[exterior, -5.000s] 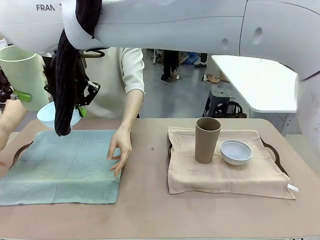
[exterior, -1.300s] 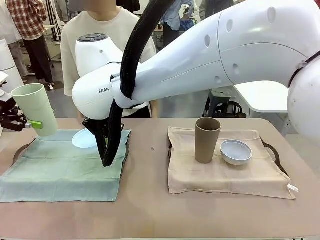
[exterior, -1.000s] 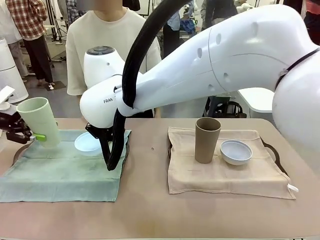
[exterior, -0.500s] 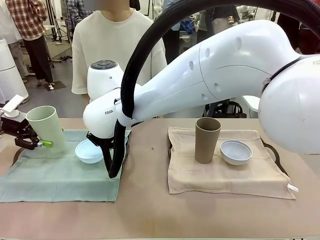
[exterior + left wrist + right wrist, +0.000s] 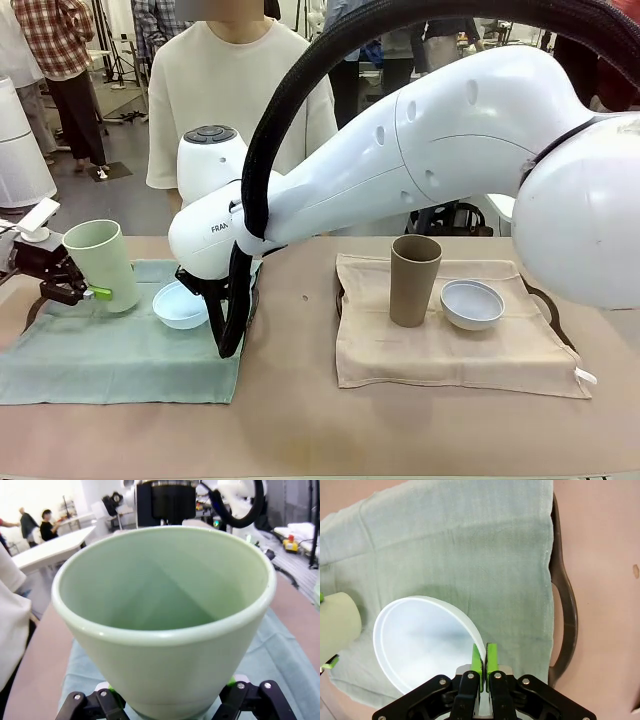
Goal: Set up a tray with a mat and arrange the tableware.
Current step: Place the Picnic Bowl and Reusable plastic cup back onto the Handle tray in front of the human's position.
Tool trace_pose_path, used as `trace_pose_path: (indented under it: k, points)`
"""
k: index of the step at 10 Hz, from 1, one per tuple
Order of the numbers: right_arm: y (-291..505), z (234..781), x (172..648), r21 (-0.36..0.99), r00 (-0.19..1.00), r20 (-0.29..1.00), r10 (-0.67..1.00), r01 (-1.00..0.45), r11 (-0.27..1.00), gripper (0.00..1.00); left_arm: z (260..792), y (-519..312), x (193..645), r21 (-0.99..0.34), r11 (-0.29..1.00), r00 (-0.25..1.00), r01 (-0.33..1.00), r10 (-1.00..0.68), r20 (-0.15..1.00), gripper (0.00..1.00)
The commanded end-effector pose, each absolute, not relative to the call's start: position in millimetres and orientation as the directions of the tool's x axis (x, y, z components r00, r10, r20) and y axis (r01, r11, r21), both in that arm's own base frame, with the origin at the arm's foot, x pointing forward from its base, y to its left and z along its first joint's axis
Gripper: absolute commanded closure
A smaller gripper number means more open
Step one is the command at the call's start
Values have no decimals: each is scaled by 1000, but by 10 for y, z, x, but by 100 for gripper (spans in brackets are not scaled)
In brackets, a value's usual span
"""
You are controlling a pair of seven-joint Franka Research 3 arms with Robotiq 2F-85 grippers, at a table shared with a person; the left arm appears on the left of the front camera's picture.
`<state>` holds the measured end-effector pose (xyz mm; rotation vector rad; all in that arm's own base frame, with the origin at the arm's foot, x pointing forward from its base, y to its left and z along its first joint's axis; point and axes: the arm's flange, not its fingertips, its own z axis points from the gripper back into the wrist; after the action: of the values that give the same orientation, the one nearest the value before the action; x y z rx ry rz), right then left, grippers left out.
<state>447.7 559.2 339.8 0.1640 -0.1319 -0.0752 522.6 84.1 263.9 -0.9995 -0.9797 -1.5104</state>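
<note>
My left gripper (image 5: pixel 86 289) is shut on the pale green tumbler (image 5: pixel 100 264), holding it upright at the far left of the green mat (image 5: pixel 110 350). The left wrist view looks into the tumbler (image 5: pixel 165 605), with my fingers (image 5: pixel 240 700) at its base. My right gripper (image 5: pixel 483 661) pinches the rim of the pale bluish-white bowl (image 5: pixel 417 645), which sits low on the green mat (image 5: pixel 460 555) beside the tumbler (image 5: pixel 337 622). In the front view that bowl (image 5: pixel 180 305) lies just right of the green tumbler. A taupe tumbler (image 5: pixel 413 280) and a light blue bowl (image 5: pixel 472 303) stand on the beige mat (image 5: pixel 450 350).
A person (image 5: pixel 240 90) in a cream shirt stands at the table's far side, hands not on it. Dark tray handles show under the mats (image 5: pixel 565 625) (image 5: pixel 545 300). My right arm (image 5: pixel 400 170) and its black cable (image 5: pixel 235 310) cross above the table's middle.
Both arms came down: the green tumbler sank from mid-air to the green mat's left part, and the pale bowl was lowered onto the mat beside it. The person's hand left the mat.
</note>
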Motion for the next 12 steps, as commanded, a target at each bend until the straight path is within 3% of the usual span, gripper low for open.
trace_pose_path:
  k: [1,4,5,6,7,8,9,11,12]
  points:
    - [5572,3385,4497,197,991,111,-81,58,979,96,2606,818,5325,91,-133,-130,987,-320,938,18]
    - [5547,3364,4489,199,991,110,-80,57,978,96,2505,786,5352,70,-120,-106,990,-333,937,18]
    - [5553,3373,4501,199,991,107,-79,57,978,71,2525,790,5367,59,-122,-97,991,-339,936,0]
    - [5535,3378,4475,187,991,105,-80,60,980,36,2537,785,5334,59,-111,-93,992,-332,939,0]
    - [5515,3431,4481,175,991,102,-88,69,982,11,2603,812,5342,61,-107,-94,992,-335,938,0]
    - [5498,3460,4429,167,991,103,-91,73,983,16,2622,839,5311,65,-99,-96,993,-343,934,0]
    - [5486,3517,4416,165,990,107,-94,75,983,0,2683,888,5323,73,-91,-102,993,-371,923,0]
    - [5420,3635,4345,158,988,121,-97,77,984,0,2797,1012,5308,74,-71,-97,995,-435,895,0]
    - [5373,3705,4282,154,989,121,-90,70,986,31,2885,1095,5256,67,-60,-88,996,-498,863,0]
